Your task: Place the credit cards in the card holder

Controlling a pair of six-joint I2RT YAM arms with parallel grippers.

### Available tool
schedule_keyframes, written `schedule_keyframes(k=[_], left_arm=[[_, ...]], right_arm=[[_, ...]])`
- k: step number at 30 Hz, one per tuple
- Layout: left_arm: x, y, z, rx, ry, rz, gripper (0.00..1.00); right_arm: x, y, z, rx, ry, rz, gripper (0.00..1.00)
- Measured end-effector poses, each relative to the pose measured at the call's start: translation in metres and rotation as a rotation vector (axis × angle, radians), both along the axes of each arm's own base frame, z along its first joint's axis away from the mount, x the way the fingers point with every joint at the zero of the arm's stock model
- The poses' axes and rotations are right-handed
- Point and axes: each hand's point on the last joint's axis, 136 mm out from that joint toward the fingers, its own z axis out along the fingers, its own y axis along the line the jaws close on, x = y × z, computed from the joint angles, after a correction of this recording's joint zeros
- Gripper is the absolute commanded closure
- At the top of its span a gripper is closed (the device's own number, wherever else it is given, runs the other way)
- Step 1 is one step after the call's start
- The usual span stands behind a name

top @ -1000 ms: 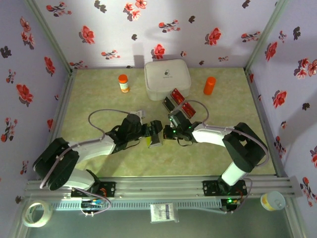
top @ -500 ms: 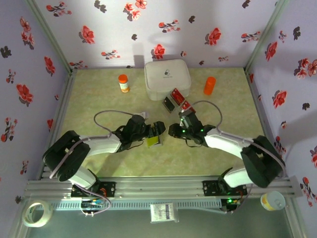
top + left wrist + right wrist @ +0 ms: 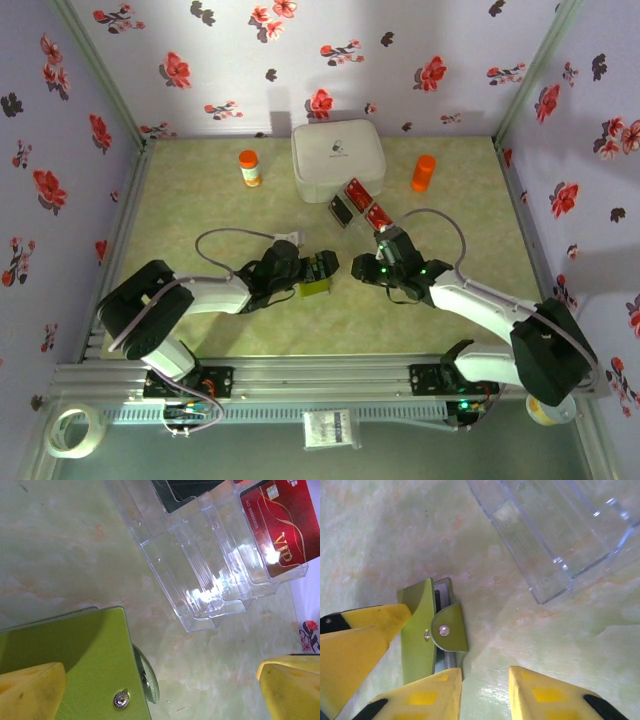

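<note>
My right hand [image 3: 485, 680] has drawn back from the card holder [image 3: 417, 630], its fingers slightly parted and empty. My left hand [image 3: 157, 680] is spread wide, with one finger against the holder, steadying it on the table [image 3: 60, 545]. The credit cards [image 3: 280, 530] still sit in the clear tray [image 3: 200, 565], so I judge that fetching a card comes next.

Place: we are looking into a robot lab's enclosed test booth.
Walls: flower-printed sheets [image 3: 200, 60] are closing in three sides, stretched between bare metal posts [image 3: 100, 72].
Mounting: the left arm [image 3: 200, 297] and right arm [image 3: 480, 300] are sitting bolted to an aluminium rail [image 3: 320, 372].
Work surface: a pale green marbled tabletop [image 3: 200, 210] is serving as the bench.
Clutter: a tape roll [image 3: 90, 418] is lying outside the frame.
</note>
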Motion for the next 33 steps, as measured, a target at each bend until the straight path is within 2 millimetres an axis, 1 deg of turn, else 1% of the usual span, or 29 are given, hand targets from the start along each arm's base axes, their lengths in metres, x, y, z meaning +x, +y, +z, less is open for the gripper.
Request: schedule_keyframes(k=[2,5,10,13,16,18,21,23,26,29,33], left_arm=[[-0.001,0.002,0.002,0.005,0.002,0.003,0.00],[-0.001,0.005,0.008,0.003,0.001,0.007,0.00],[0.008,0.017,0.024,-0.015,-0.014,0.042,0.00],[0.016,0.027,0.033,-0.027,-0.024,0.073,0.00],[0.025,0.041,0.041,-0.034,-0.027,0.110,0.00],[0.034,0.056,0.051,-0.044,-0.038,0.153,0.00],[0.044,0.078,0.067,-0.056,-0.058,0.209,0.00],[0.048,0.089,0.075,-0.051,-0.063,0.236,0.00],[0.050,0.098,0.080,-0.019,-0.061,0.243,0.00],[0.046,0.102,0.073,0.038,-0.037,0.228,0.00],[0.038,0.107,0.054,0.136,0.016,0.198,0.00]], right_arm=[[-0.003,0.006,0.002,0.011,0.007,0.012,0.82],[-0.007,0.020,0.010,0.028,-0.001,0.046,0.88],[-0.013,0.050,0.026,0.057,-0.024,0.112,0.89],[-0.016,0.072,0.031,0.063,-0.033,0.154,0.90],[-0.020,0.092,0.031,0.058,-0.031,0.195,0.91],[-0.021,0.106,0.029,0.054,-0.027,0.220,0.92],[-0.021,0.120,0.027,0.046,-0.022,0.239,0.95],[-0.019,0.122,0.023,0.034,-0.023,0.239,0.96],[-0.016,0.118,0.016,0.004,-0.025,0.221,0.98],[-0.013,0.116,0.010,-0.019,-0.024,0.213,0.99],[-0.012,0.113,-0.001,-0.040,-0.007,0.207,1.00]])
